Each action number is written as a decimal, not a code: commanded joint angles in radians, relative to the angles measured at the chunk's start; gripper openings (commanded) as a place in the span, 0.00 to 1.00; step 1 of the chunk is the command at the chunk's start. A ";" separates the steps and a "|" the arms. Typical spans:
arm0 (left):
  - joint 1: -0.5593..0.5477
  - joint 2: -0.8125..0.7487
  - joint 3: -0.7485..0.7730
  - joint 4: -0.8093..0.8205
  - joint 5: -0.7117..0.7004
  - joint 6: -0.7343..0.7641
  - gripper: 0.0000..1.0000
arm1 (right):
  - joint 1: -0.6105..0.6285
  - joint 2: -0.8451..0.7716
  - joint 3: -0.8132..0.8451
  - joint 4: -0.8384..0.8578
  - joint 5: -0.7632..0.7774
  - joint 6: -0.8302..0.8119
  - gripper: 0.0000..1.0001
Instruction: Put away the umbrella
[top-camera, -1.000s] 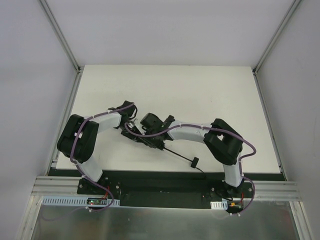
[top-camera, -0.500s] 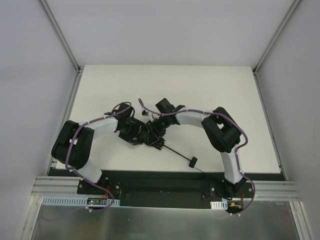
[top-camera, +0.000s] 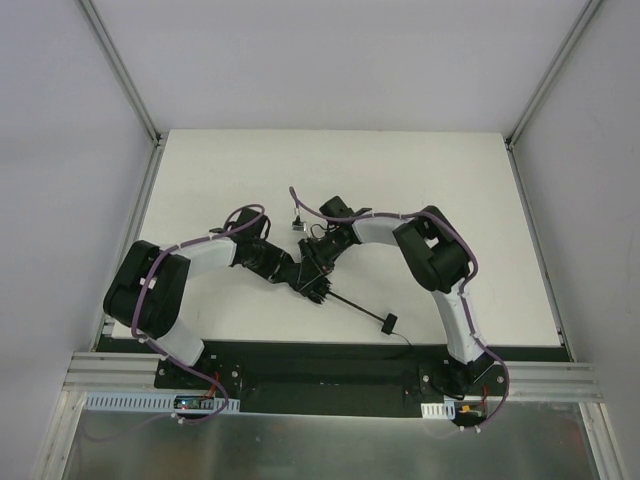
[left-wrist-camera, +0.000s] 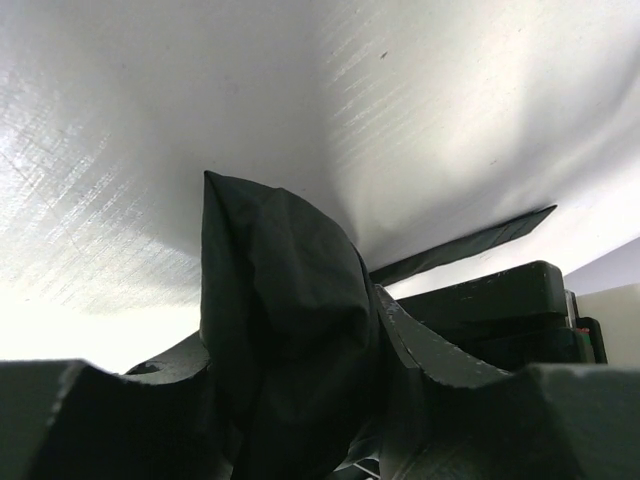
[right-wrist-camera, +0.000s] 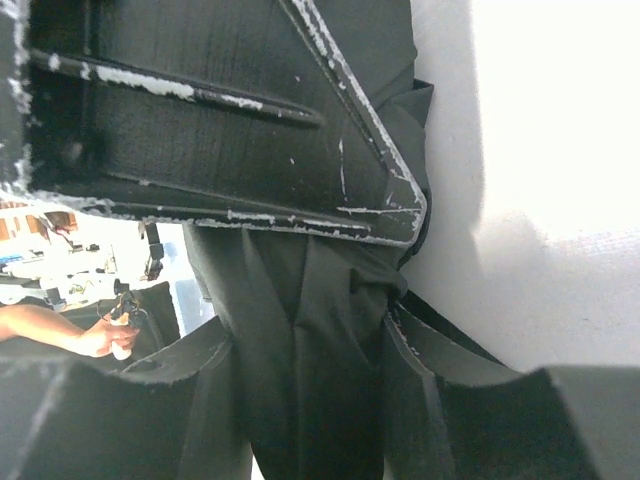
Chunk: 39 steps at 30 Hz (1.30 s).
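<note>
The umbrella's black fabric bundle lies near the middle of the white table. Its thin shaft runs to the front right and ends in the small knob handle. My left gripper comes in from the left and my right gripper from behind; they meet on the bundle. In the left wrist view the fabric fills the gap of my left gripper. In the right wrist view the folded fabric sits between the jaws of my right gripper, and the left gripper's body lies close above.
The handle's thin cord trails toward the table's front edge. Grey walls with metal rails close in the table on the left, right and back. Both arms' elbows stand over the table's front half.
My left gripper has stayed at the fabric bundle. My right wrist has swung back and turned, its jaws now opening on the bundle from behind. The shaft and handle have hardly moved.
</note>
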 joint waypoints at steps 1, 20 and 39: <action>-0.009 -0.017 -0.069 -0.101 -0.038 -0.009 0.00 | -0.035 -0.008 -0.011 -0.122 0.296 -0.007 0.33; -0.006 0.078 0.035 -0.357 -0.021 -0.151 0.00 | 0.298 -0.362 -0.165 0.007 1.026 -0.192 0.77; 0.008 0.063 0.100 -0.314 -0.053 0.056 0.62 | 0.209 -0.145 -0.079 -0.125 0.795 -0.177 0.00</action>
